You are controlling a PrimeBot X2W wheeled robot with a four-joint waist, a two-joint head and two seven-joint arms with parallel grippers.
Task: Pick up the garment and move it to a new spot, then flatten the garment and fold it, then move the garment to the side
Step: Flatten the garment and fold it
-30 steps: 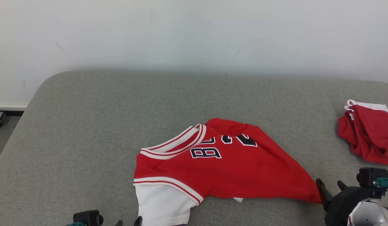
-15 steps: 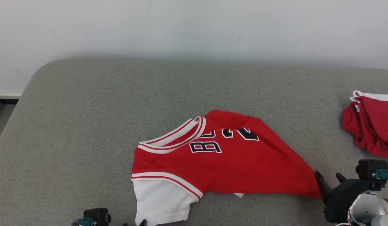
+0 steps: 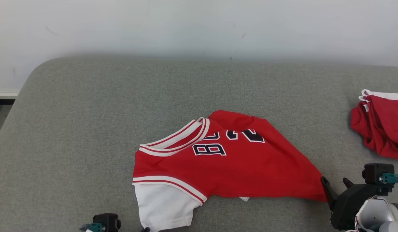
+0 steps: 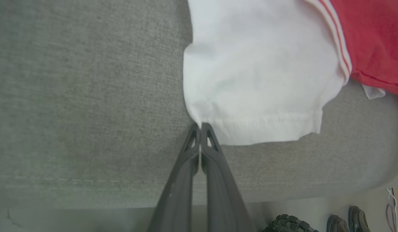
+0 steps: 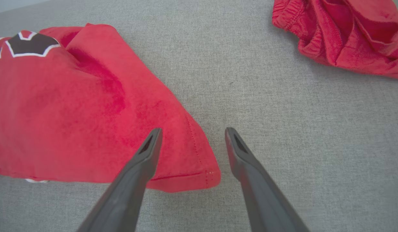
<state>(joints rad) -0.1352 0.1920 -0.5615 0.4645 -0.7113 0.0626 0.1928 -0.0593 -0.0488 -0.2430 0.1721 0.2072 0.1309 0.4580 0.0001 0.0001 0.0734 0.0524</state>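
Observation:
The garment (image 3: 224, 167) is a red jersey with dark letters, striped trim and a white sleeve (image 3: 163, 206), lying crumpled on the grey cushion (image 3: 89, 129). My left gripper (image 4: 200, 125) is shut, its tips pinching the near corner of the white sleeve (image 4: 257, 80) at the hem; in the head view its tip (image 3: 146, 229) just peeks at the bottom edge. My right gripper (image 5: 194, 130) stands open, its fingers straddling the jersey's red hem corner (image 5: 186, 167) low over the cushion. It also shows at the lower right of the head view (image 3: 334, 183).
A second crumpled red garment (image 3: 381, 130) lies at the cushion's right side, farther back than the right gripper (image 5: 344, 35). The cushion's front edge (image 4: 121, 193) runs just behind the left gripper, with floor and shoes (image 4: 347, 220) below. A white wall (image 3: 199, 25) backs the cushion.
My left gripper has closed on the white sleeve's corner. The head camera has shifted a little, so the whole scene sits slightly differently. The right gripper stays open by the hem corner.

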